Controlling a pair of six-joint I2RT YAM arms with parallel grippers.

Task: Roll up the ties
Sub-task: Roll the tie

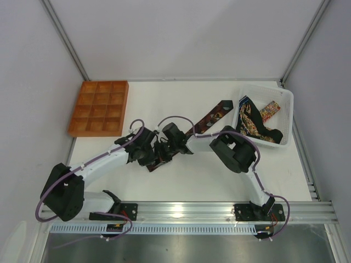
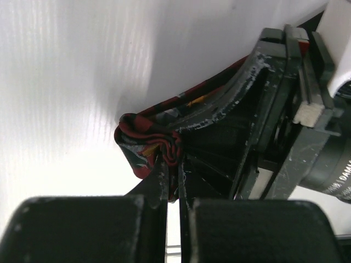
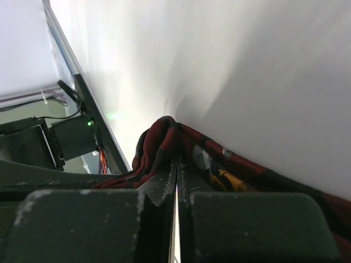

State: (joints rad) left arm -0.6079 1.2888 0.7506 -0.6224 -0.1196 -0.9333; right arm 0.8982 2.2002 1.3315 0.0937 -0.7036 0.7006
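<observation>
A maroon tie with gold and grey print lies slantwise on the white table, running from near the basket down to the middle. Its lower end is bunched where both grippers meet. My left gripper is shut on the folded end of this tie, the fabric pinched between its fingertips. My right gripper is shut on the same tie right beside it, with cloth humped over its tips. More ties, dark with gold patterns, lie piled in the basket.
A white plastic basket sits at the back right. An orange compartment tray sits at the back left. An aluminium rail runs along the near edge by the arm bases.
</observation>
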